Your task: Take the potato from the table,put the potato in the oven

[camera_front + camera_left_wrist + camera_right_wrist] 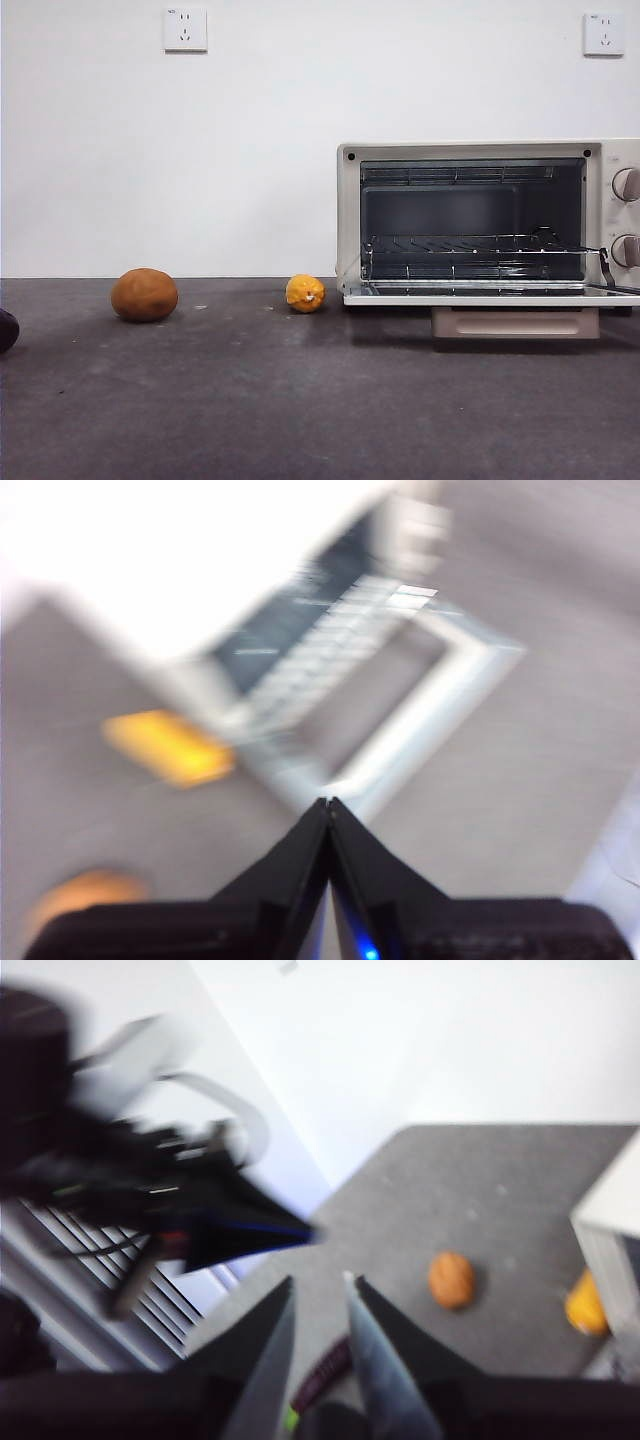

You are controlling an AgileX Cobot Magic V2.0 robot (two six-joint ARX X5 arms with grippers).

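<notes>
The potato (144, 294), an orange-brown oval, lies on the dark grey table (300, 400) at the left, well away from the oven (480, 215). The cream-white oven stands at the right with its door (500, 297) folded down flat and a wire rack inside. Neither gripper shows in the front view. My left gripper (328, 806) is shut and empty, high above the table, with the blurred oven (330, 650) and potato (85, 892) below it. My right gripper (320, 1285) is open and empty, far above the potato (451, 1279).
A small bright yellow lumpy ball (305, 293) sits just left of the oven's open door. A dark rounded thing (6, 330) pokes in at the left edge. The other arm's black gripper (230, 1220) shows in the right wrist view.
</notes>
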